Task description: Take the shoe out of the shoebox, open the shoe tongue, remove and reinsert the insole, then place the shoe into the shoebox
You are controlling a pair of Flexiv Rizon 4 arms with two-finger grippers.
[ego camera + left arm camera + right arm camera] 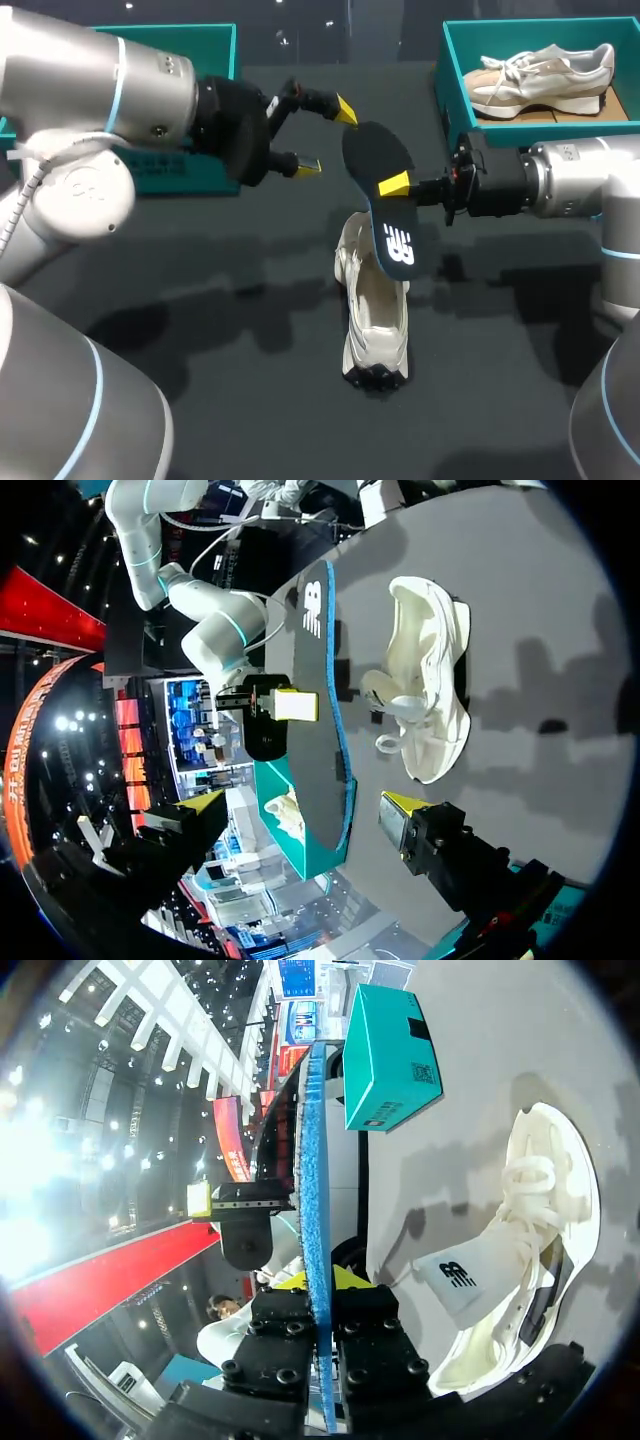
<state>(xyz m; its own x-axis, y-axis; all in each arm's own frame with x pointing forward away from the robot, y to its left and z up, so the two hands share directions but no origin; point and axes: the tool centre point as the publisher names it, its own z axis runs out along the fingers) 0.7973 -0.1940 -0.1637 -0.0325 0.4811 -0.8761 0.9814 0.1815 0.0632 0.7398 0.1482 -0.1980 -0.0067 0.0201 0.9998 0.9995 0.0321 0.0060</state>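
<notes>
While the right gripper (398, 187) pinches the insole (375, 155) edgewise just above the shoe (372, 325) lying mid-table, removal looks done; reinsertion calls for angling it down into the opening. The left gripper (327, 138) gapes empty beside the insole's far end. The shoebox (452, 75) stands well apart, leaving open table around.

The silver-grey, rounded left arm (90, 90) and right arm (585, 180) bear thin light-blue rings (118, 85). A white cable (35, 172) hugs the left arm. The black left hand (327, 138) and right hand (400, 188) have yellow-tipped fingers (345, 108). Black screws (290, 1374) stud the right hand's blocks.
</notes>
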